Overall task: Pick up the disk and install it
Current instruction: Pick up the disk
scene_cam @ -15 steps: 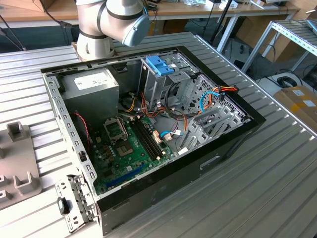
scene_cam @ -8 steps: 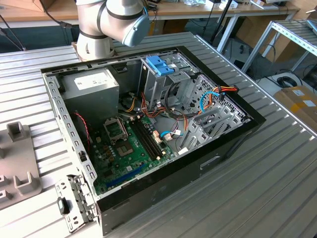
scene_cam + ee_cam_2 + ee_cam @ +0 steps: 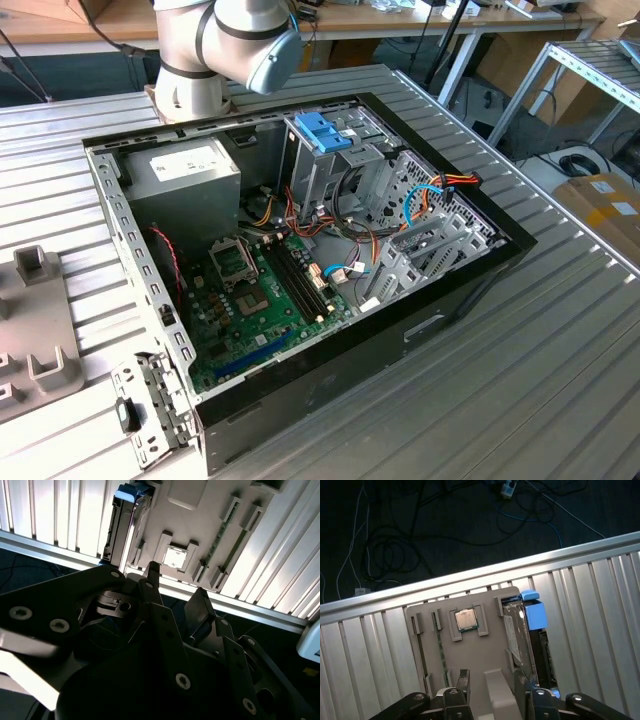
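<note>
In the grey holder [image 3: 475, 655] ahead of your tool [image 3: 491, 677], the disk [image 3: 517, 630] stands on edge, its length running away from you. Your tool hangs spread and empty, with the disk nearer one finger.

The disk [image 3: 519, 635] stands upright on one long edge, slotted into the outermost holder of a grey tray [image 3: 470, 655] that rests on the ribbed metal table [image 3: 590, 630]. Its silver face, with a pale label, is turned toward the tray's middle, and its dark side faces outward. The blue carrier [image 3: 536, 616] frames it, with a blocky tab jutting at one end. In the second wrist view the disk [image 3: 120, 525] shows edge-on, thin and dark.
</note>
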You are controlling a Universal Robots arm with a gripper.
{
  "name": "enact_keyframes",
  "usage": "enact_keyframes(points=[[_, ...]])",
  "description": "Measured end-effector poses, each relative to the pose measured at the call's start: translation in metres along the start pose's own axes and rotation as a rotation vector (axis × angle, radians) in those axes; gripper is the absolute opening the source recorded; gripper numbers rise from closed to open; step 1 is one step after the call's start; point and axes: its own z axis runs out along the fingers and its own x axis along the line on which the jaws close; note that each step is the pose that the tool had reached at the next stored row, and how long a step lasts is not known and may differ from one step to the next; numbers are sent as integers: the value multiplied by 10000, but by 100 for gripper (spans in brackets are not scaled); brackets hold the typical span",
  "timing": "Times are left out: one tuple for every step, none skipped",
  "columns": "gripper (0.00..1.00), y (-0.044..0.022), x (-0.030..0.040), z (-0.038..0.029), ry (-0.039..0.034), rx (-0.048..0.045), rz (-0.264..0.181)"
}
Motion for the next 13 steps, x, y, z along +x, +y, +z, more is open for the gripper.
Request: enact_keyframes(points=[[48,1,-2,1,0,0,0],[48,1,-4,2,0,0,1],[48,1,-6,3,0,-1,0],[48,2,-10,4,1,-1,1],[48,5,-19,4,2,-2,2],[48,6,-27,7,1,-1,1],[48,9,-39,9,1,-1,1],[48,12,-49,10,1,-2,0],[48,16,-67,13,1,-1,2],[48,18,-77,15,0,-1,1],[48,21,-87,17,1,0,1],[48,22,-95,19,1,-1,1],[48,24,-103,21,0,0,0]])
